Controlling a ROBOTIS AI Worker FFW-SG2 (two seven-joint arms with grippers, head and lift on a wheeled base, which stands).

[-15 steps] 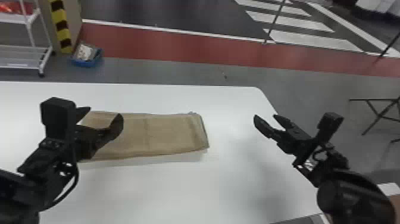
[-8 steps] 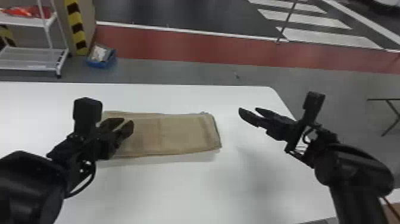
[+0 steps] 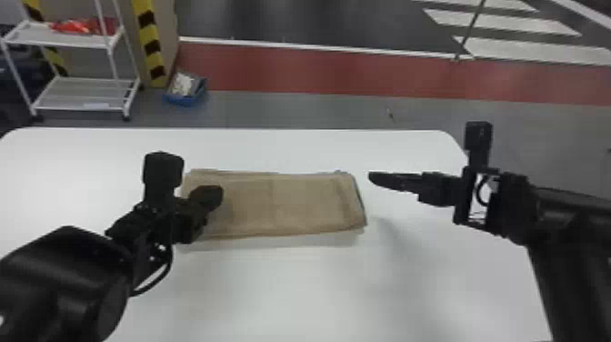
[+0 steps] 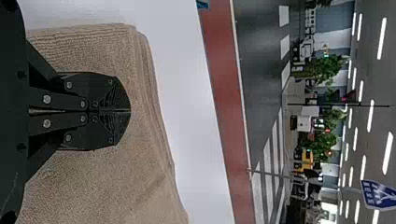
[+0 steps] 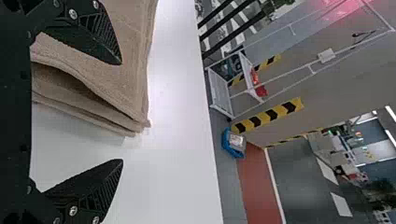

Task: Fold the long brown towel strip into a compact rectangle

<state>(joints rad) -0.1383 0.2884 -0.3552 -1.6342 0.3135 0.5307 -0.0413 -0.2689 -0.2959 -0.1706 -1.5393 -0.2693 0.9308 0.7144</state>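
Apparently well along: towel (image 3: 295, 204) lies flat on table (image 3: 272, 291), folded into layered oblong, edges slightly uneven. Left gripper (image 4: 130, 112) closed over it, nothing visibly pinched; right gripper (image 5: 122, 112) spread wide by layered end. Remaining, probably: another fold, then squaring up.

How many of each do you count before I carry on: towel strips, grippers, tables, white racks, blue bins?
Towel strips: 1, the folded brown towel
Grippers: 2, left gripper and right gripper
Tables: 1, the white table
White racks: 1, the white rack
Blue bins: 1, the blue bin
Total: 6
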